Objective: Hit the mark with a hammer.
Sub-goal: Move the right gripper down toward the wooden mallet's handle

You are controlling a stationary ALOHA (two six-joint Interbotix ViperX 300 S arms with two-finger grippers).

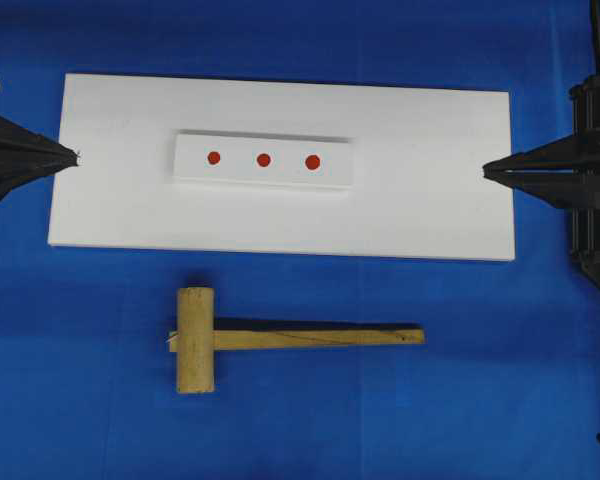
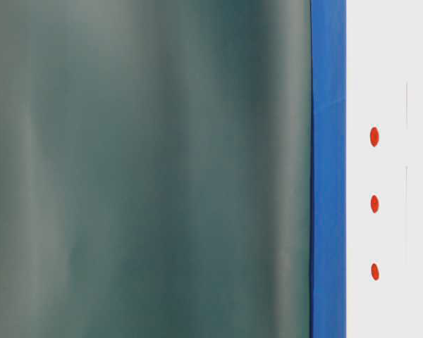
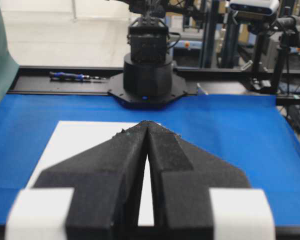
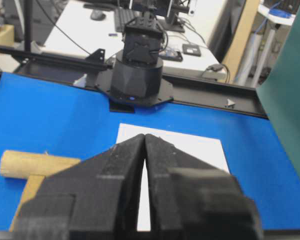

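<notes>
A light wooden hammer [image 1: 230, 338] lies flat on the blue cloth in front of the white board [image 1: 430, 210], head to the left, handle pointing right; its head [image 4: 30, 164] also shows low left in the right wrist view. On the board sits a raised white strip [image 1: 265, 178] with three red marks [image 1: 263, 159] in a row; the same red marks [image 2: 374, 204] appear in the table-level view. My left gripper [image 1: 77, 156] is shut and empty at the board's left edge. My right gripper [image 1: 486, 170] is shut and empty at the board's right edge.
Blue cloth [image 1: 480, 400] covers the table around the board. A green curtain [image 2: 148, 169] fills most of the table-level view. The opposite arm's black base [image 3: 147, 80] stands beyond the board in the left wrist view.
</notes>
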